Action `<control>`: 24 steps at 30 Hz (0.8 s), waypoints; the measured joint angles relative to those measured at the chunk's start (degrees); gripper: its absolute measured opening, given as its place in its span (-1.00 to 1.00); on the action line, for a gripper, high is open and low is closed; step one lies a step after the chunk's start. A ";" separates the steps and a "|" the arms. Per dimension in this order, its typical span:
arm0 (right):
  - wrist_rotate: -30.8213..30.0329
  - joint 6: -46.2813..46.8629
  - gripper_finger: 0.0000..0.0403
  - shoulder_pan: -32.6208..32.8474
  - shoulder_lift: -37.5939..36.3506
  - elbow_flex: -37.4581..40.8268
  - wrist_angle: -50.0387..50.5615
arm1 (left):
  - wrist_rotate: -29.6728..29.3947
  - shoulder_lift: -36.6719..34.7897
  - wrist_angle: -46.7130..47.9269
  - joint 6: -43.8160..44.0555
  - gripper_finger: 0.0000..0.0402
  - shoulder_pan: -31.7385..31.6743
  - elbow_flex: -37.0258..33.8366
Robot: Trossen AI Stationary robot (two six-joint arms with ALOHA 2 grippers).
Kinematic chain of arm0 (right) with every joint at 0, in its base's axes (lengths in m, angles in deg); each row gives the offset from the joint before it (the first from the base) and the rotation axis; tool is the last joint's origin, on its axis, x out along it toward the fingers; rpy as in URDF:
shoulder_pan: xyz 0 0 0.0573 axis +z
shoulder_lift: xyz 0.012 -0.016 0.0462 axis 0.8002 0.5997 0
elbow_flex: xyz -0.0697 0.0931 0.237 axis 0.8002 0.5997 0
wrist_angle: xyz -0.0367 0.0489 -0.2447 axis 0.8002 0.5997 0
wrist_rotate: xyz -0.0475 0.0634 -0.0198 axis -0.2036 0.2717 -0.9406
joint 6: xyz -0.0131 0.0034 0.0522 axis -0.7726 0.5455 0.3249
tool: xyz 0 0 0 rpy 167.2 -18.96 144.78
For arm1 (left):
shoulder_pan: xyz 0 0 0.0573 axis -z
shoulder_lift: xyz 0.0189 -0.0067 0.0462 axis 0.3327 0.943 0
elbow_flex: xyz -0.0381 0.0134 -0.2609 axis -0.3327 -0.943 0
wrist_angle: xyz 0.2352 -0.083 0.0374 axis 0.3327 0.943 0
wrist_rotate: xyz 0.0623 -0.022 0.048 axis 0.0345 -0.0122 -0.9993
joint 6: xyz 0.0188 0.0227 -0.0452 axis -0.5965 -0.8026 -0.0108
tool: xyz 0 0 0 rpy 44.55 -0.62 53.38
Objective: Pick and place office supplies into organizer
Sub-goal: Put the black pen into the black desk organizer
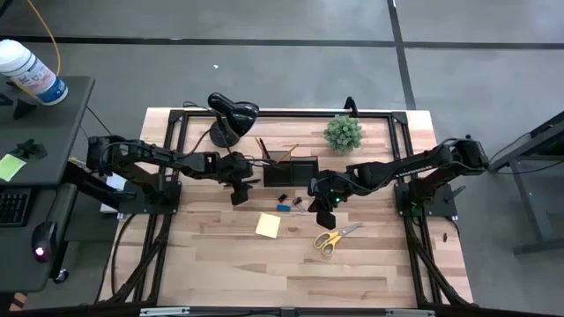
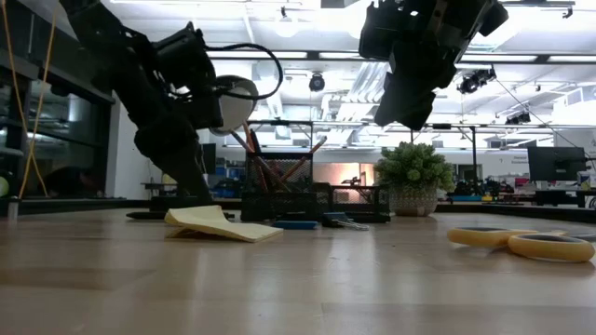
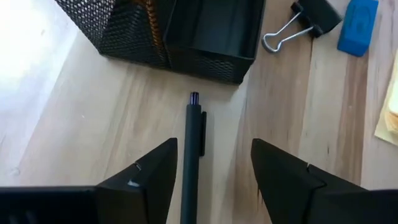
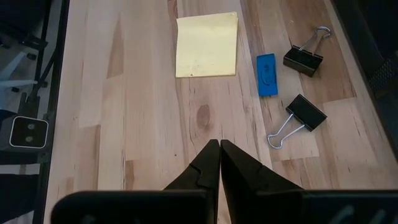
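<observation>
My left gripper (image 3: 214, 149) is open and hovers just left of the black mesh organizer (image 3: 180, 31) (image 1: 287, 167). A dark pen (image 3: 191, 143) lies flat on the table between its fingers, nearer one of them, and I see no touch. Orange pencils (image 1: 264, 148) stand in the organizer's cup. My right gripper (image 4: 219, 163) (image 1: 324, 201) is shut and empty, raised above the table right of the organizer. In front of the organizer lie the yellow sticky-note pad (image 4: 206, 43) (image 1: 268, 225), the blue block (image 4: 267, 74), two black clips (image 4: 303, 59) (image 4: 306, 114) and the yellow-handled scissors (image 1: 335, 238).
A black desk lamp (image 1: 229, 114) stands at the far edge left of the organizer, and a green potted plant (image 1: 343, 132) to its right. Black frame rails (image 1: 181, 150) run along the table's left and right sides. Bare wood (image 1: 291, 273) fills the near half.
</observation>
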 joint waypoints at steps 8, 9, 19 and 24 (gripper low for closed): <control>0.00 0.07 -0.94 0.00 0.00 0.00 -0.02 | -1.17 4.41 0.64 -3.15 -0.08 -0.01 4.62; 0.00 0.07 -0.94 0.00 0.00 0.00 -0.02 | -1.20 5.16 1.28 -3.89 -0.08 -0.01 5.35; 0.00 0.20 -0.94 0.02 0.00 0.00 -0.02 | -0.49 10.33 3.84 -5.98 -0.08 -0.04 7.63; 0.00 0.15 -0.94 0.02 0.00 0.00 -0.11 | -0.42 10.34 4.19 -5.87 -0.14 -0.04 7.61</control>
